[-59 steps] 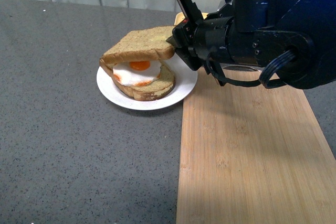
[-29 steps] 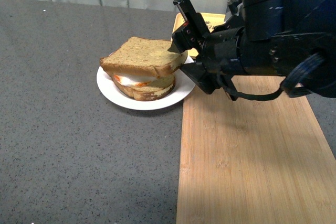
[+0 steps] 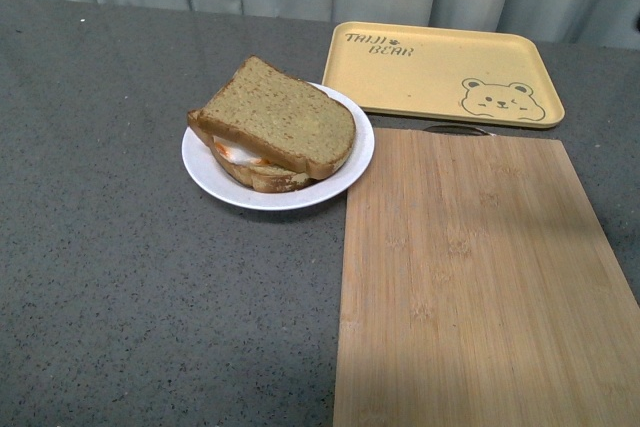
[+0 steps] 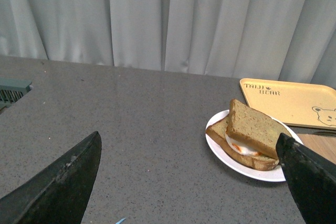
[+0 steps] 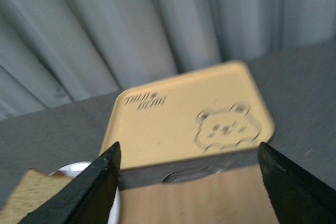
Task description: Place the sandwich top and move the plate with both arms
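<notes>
Now that the right arm has let go and swung clear of the front view, the sandwich top is down! Half a second ago it hung pinched over the egg. Now it lies on the stack, on the plate.

The plate sits on the grey counter just beside the far left corner of the wooden board; whether they touch I cannot tell. The yellow tray is behind. By my reading, the first half of the job is done and the plate move comes next.

- **Right gripper:** fingers spread wide, nothing between them, looking out over the tray.
- **Left gripper:** also spread wide and empty, over the counter, well apart from the plate.

The slice itself is brown with speckled crumb and a darker crust, its rounded end toward the board. It sits skewed on the lower slice and looks a little tilted. A sliver of egg, white and orange, peeks out on the left. A jolt to the plate could well slide that top off.
</notes>
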Robot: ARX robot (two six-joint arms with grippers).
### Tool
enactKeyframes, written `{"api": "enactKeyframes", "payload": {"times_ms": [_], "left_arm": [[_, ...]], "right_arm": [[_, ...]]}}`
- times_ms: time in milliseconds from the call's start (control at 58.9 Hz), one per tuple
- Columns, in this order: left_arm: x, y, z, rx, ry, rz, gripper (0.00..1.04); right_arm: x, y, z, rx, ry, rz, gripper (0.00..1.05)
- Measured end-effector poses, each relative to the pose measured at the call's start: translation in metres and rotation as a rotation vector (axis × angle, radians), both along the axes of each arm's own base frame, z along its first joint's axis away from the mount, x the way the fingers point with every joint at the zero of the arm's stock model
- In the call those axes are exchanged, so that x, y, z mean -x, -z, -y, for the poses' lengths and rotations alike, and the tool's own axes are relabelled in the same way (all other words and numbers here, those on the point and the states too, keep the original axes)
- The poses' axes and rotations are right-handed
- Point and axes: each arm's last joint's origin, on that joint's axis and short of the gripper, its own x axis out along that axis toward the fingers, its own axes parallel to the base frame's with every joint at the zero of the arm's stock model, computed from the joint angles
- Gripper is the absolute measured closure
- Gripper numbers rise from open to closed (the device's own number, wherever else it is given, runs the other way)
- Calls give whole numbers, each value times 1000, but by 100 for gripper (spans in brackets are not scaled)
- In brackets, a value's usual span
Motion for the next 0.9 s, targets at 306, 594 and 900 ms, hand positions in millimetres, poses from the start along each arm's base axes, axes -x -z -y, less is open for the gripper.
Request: {"api": "enactKeyframes", "payload": {"times_ms": [306,594,900], "left_arm": [[0,0,0,0,0,0,7],[0,0,0,0,0,0,7],[0,0,0,0,0,0,7]], "right_arm": [[56,-1,36,140,-2,7,104],[84,-2,49,142,-4,8,104],[110,-2,63,141,-2,10,104]]}}
